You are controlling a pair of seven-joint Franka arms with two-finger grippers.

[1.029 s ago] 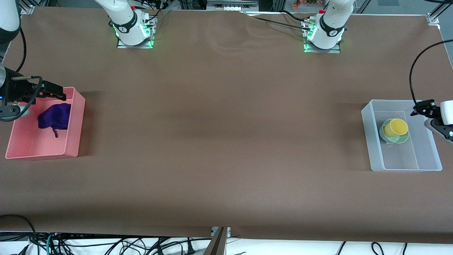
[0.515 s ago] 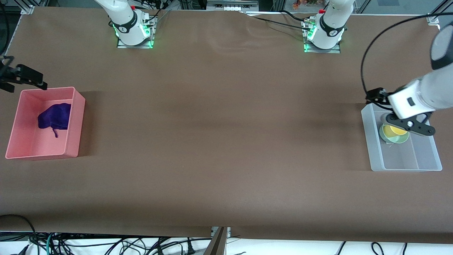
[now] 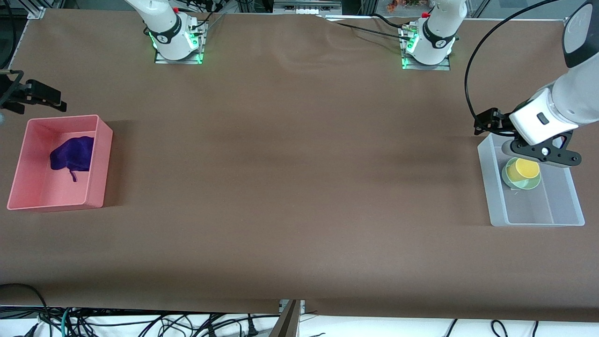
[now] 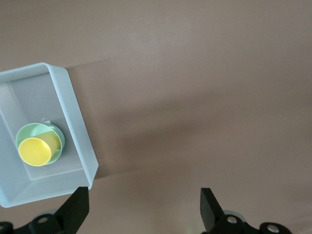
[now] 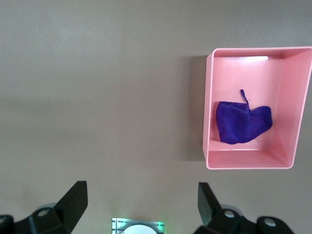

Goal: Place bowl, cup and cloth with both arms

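Observation:
The purple cloth (image 3: 71, 157) lies in the pink bin (image 3: 100, 164) at the right arm's end of the table. It also shows in the right wrist view (image 5: 242, 123). The yellow cup (image 3: 522, 169) stands inside the mint-green bowl (image 3: 529, 184) in the clear bin (image 3: 491, 187) at the left arm's end. My left gripper (image 3: 543, 153) hangs open and empty over the table beside that bin. In the left wrist view its fingers (image 4: 77, 210) are wide apart, with the cup (image 4: 35, 151) and bowl (image 4: 25, 133) off to one side. My right gripper (image 3: 33, 99) is open and empty over the table beside the pink bin.
The brown table cover (image 3: 299, 178) stretches between the two bins. Both arm bases (image 3: 177, 42) stand along the table's edge farthest from the front camera. Cables (image 3: 140, 323) lie below the table's near edge. A black cable loops above the left gripper.
My right gripper has pulled away from over the pink bin to beside it. My left arm has swung in from the table's end to beside the clear bin.

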